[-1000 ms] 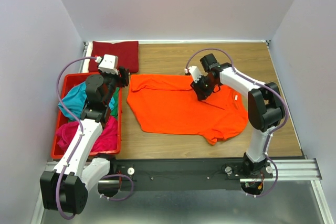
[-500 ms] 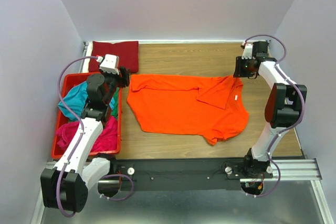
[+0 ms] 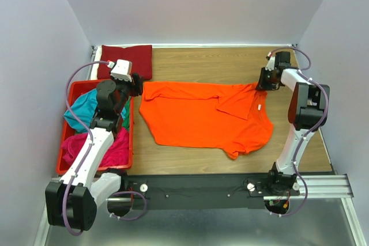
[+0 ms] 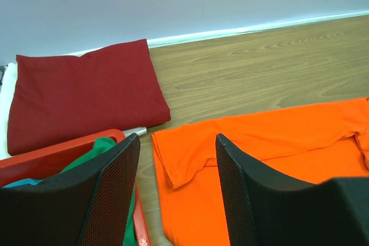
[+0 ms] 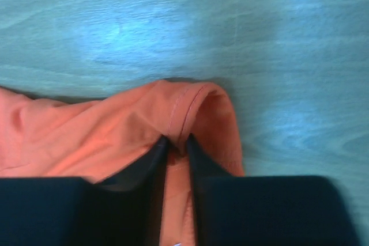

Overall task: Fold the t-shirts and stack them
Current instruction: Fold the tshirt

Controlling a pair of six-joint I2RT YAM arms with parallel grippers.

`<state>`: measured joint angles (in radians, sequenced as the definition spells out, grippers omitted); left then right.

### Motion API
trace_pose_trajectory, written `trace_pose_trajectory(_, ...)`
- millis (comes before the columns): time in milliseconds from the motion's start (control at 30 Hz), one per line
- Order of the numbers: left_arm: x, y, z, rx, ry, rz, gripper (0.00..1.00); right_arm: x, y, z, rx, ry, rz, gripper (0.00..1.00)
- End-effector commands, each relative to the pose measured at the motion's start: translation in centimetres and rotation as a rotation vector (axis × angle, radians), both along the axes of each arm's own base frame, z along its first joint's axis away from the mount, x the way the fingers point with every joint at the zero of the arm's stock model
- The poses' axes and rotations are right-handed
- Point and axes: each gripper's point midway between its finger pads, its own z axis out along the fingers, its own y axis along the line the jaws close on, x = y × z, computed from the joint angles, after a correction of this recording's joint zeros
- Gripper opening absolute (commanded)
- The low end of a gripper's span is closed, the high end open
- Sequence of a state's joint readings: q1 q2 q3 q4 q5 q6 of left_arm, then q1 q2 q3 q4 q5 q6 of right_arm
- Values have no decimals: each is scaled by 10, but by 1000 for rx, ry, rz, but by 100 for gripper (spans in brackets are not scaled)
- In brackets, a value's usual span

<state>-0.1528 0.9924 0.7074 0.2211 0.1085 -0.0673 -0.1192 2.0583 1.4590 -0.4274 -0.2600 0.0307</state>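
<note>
A bright orange t-shirt (image 3: 196, 118) lies spread on the wooden table, its right sleeve folded over the body. My right gripper (image 3: 258, 86) is shut on the shirt's far right corner; in the right wrist view the orange hem (image 5: 184, 108) is pinched between the fingers. My left gripper (image 3: 138, 84) is open and empty, high above the crate's right edge, its fingers (image 4: 112, 191) apart. A folded dark red t-shirt (image 3: 125, 60) lies at the far left corner. Teal (image 3: 83, 108), green (image 3: 124, 112) and magenta (image 3: 104, 145) t-shirts lie crumpled in the crate.
The red plastic crate (image 3: 131, 142) stands along the table's left side under my left arm. White walls close in the table's back and sides. Bare wood (image 3: 202, 61) lies behind the orange t-shirt.
My right gripper swung from the middle of the orange shirt to its far right corner, then dropped slightly and shut on the hem. The left arm barely moved.
</note>
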Motion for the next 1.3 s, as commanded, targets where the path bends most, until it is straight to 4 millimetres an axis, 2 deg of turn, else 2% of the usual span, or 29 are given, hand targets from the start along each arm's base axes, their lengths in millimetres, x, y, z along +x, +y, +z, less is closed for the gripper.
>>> trace_pose_trajectory(0,1,-6,2,9,-1,-26,63,18,-11,2,28,-38,-35,17)
trace_pose_trajectory(100,2,-6,0,9,7,-28,63,28,-32,7,-9,-78,-76,3)
trace_pose_trajectory(133,3,-6,-3,10,15,-29,63,31,-42,8,-29,-88,-93,1)
trace_pose_trajectory(233,5,-8,-8,9,31,-32,63,42,-56,11,-43,-114,-99,1)
trace_pose_trajectory(300,7,-10,-11,9,39,-44,63,47,-59,11,-47,-123,-90,1)
trace_pose_trajectory(500,28,-32,-54,-35,189,-129,61,65,-65,3,-81,-144,-33,1)
trace_pose_trajectory(567,40,-42,-70,-52,262,-144,58,74,-70,-1,-105,-153,-23,1)
trace_pose_trajectory(633,55,-50,-76,-39,300,-149,58,83,-78,-2,-137,-158,-33,1)
trace_pose_trajectory(700,60,-60,-86,-6,345,-149,58,98,-85,1,-163,-185,-44,1)
trace_pose_trajectory(733,72,-63,-91,3,368,-145,58,104,-91,4,-184,-192,-68,1)
trace_pose_trajectory(833,80,-69,-114,35,458,-139,58,122,-103,11,-217,-223,-117,1)
trace_pose_trajectory(967,65,-84,-154,88,575,-153,58,136,-102,14,-194,-250,-126,1)
trace_pose_trajectory(1133,60,-87,-195,93,689,-59,59,134,-99,5,-173,-236,-123,1)
trace_pose_trajectory(1267,72,-95,-204,50,725,-28,60,129,-98,-1,-175,-220,-114,1)
